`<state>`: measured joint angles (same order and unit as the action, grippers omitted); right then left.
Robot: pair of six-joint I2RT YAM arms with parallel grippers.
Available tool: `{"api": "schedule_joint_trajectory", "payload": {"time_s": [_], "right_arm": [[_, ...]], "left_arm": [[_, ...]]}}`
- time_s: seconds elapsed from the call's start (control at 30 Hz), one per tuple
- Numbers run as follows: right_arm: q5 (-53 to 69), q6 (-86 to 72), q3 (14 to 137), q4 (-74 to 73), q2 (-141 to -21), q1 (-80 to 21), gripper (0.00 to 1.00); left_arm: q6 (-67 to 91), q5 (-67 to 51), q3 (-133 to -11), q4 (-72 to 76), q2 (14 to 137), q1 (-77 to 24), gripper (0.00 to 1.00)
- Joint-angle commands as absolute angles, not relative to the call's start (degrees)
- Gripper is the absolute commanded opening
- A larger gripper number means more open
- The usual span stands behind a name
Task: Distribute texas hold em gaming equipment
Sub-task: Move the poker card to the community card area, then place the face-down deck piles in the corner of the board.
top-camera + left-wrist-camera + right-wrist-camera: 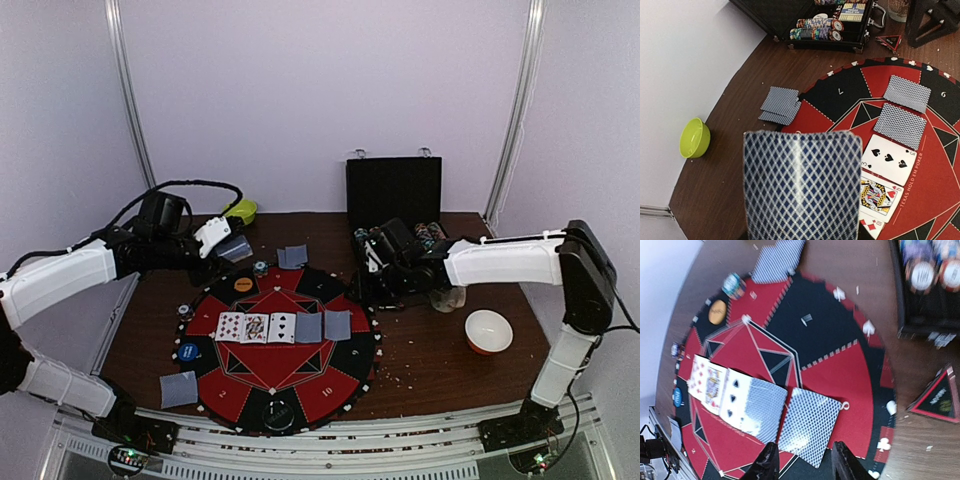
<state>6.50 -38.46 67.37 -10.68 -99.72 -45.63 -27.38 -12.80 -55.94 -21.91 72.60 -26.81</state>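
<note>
A round red-black poker mat (262, 375) holds a row of three face-up cards (256, 327) and two face-down cards (324, 326). My left gripper (228, 245) is at the mat's far left, shut on a deck of blue-backed cards (802, 185) that hides its fingers. My right gripper (807, 465) is open and empty, above the rightmost face-down card (810, 425); in the top view it (368, 268) sits beside the black case (393, 190) of striped chips (820, 27). A face-down pair (292, 256) lies at the far edge, another (179, 388) at the near left. The red-black triangle (939, 400) lies right of the mat.
An orange disc (243, 284), a blue disc (188, 351) and loose chips (260, 268) sit on the mat's left rim. A green bowl (240, 210) is at the far left. A white and red bowl (488, 330) stands at the right. Crumbs dot the wooden table.
</note>
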Motion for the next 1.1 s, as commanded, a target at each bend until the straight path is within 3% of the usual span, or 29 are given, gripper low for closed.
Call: {"api": "schedule_joint_trajectory", "payload": {"time_s": [0.0, 0.27, 0.47, 0.93, 1.07], "right_arm": [[1.14, -32.98, 69.26, -15.44, -92.07, -45.64, 0.38], [5.38, -29.09, 66.82, -15.40, -85.43, -45.55, 0.38], [1.42, -25.43, 66.96, -17.91, -81.88, -45.52, 0.39], [-3.38, -23.73, 62.33, -15.60, -73.73, -45.44, 0.43], [-3.56, -23.73, 62.38, -15.58, -73.65, -45.51, 0.43]], "left_arm": [[-20.64, -13.42, -60.78, -19.06, 76.67, -21.70, 0.39], [-14.20, -6.03, -63.63, -19.41, 85.73, -4.81, 0.39], [-10.85, -0.56, -59.65, -14.00, 92.21, 6.08, 0.39], [-9.97, 2.75, -55.75, -15.34, 103.68, 6.75, 0.46], [-9.49, 0.84, -55.93, -15.90, 105.21, 6.75, 0.59]]}}
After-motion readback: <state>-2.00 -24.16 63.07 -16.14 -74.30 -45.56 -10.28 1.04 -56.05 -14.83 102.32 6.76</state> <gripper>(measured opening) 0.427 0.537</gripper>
